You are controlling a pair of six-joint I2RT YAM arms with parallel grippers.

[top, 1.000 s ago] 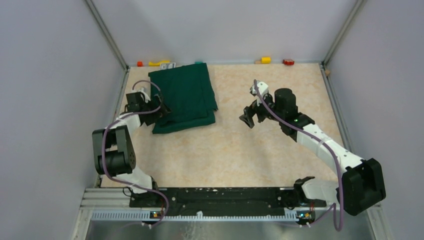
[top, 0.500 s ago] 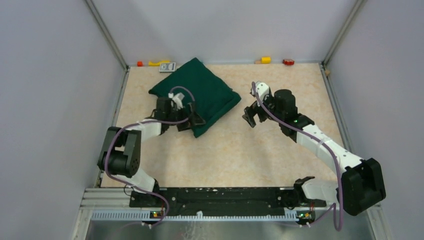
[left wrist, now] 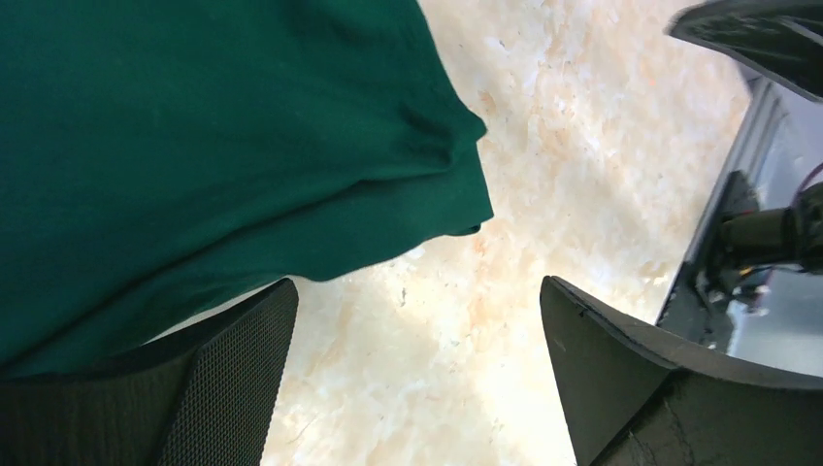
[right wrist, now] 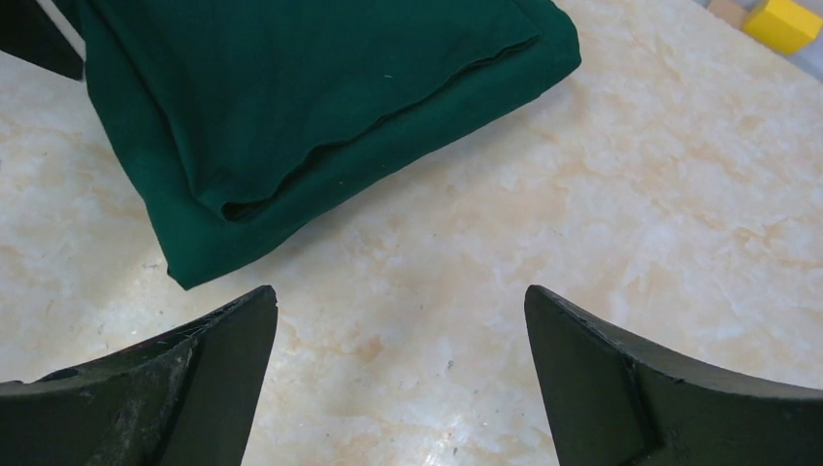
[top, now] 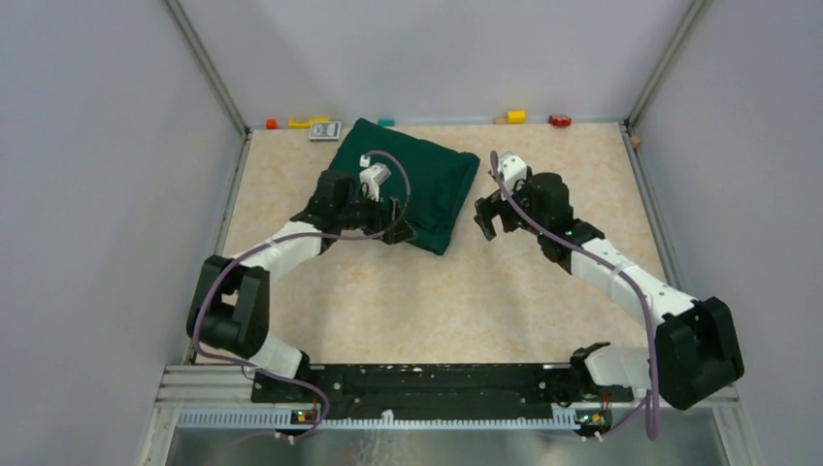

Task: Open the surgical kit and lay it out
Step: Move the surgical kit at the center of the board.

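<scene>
Jaws on your left gripper [top: 400,231] stand wide apart with nothing between them. One finger [left wrist: 228,374] sits right at the near edge of the dark green cloth bundle [top: 435,180], and you cannot tell whether it touches the fabric. Your right gripper [top: 485,217] is spread just as wide and holds nothing. It hovers over bare table [top: 437,291] just beside the bundle's right edge.

The bundle lies closed between your two grippers, in the far half of the table and a little left of centre, turned at a slant. It is a thick, roughly rectangular packet of plain matte cloth. From the right wrist you see stacked folded layers along its edge, with a loose top flap running across and a rounded corner [right wrist: 543,49]. The left wrist shows its near corner creased and sagging onto the tabletop.

A yellow block [top: 515,116] and a red block [top: 559,120] sit along the far edge.
</scene>
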